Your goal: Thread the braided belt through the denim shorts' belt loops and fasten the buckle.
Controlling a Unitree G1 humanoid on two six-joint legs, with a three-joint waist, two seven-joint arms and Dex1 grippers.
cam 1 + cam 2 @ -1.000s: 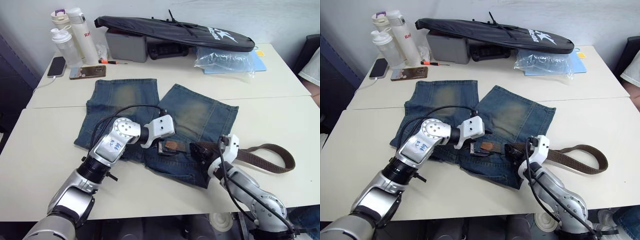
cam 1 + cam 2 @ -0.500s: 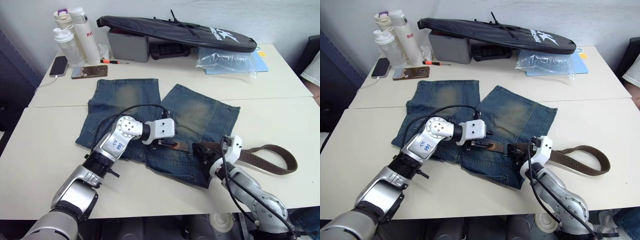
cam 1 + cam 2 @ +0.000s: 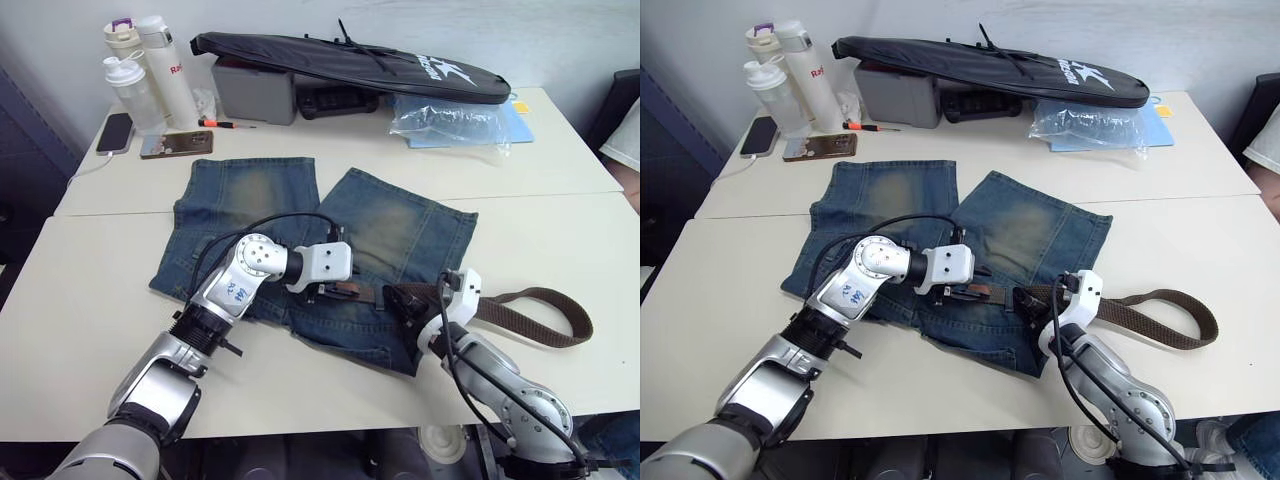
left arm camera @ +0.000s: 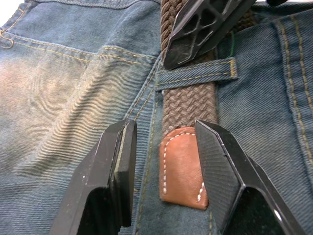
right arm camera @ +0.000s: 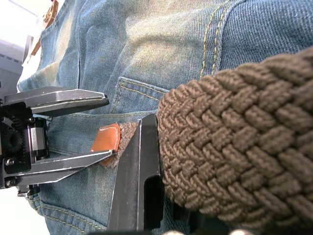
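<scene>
The denim shorts (image 3: 400, 230) lie flat on the white table, waistband toward me. The braided belt (image 3: 530, 300) runs from a curl on the right across the waistband and under one of the belt loops (image 4: 195, 74). Its tan leather end (image 4: 182, 169) lies just past that loop. My left gripper (image 4: 166, 129) is open, its fingers straddling the tan end low over the denim. My right gripper (image 3: 403, 300) is shut on the braided belt (image 5: 234, 147) just right of the loop, one finger (image 5: 139, 176) against the strap's edge. The buckle is hidden.
Along the table's far side stand bottles (image 3: 150, 70), two phones (image 3: 175, 145), a screwdriver (image 3: 225, 123), a grey box (image 3: 250, 92), a long black bag (image 3: 350, 60) and a clear plastic bag (image 3: 445, 120). A seam between two tabletops (image 3: 560, 195) runs under the shorts.
My left gripper has turned and narrowed its opening, so it now straddles the tan end. The right gripper holds its grip on the belt.
</scene>
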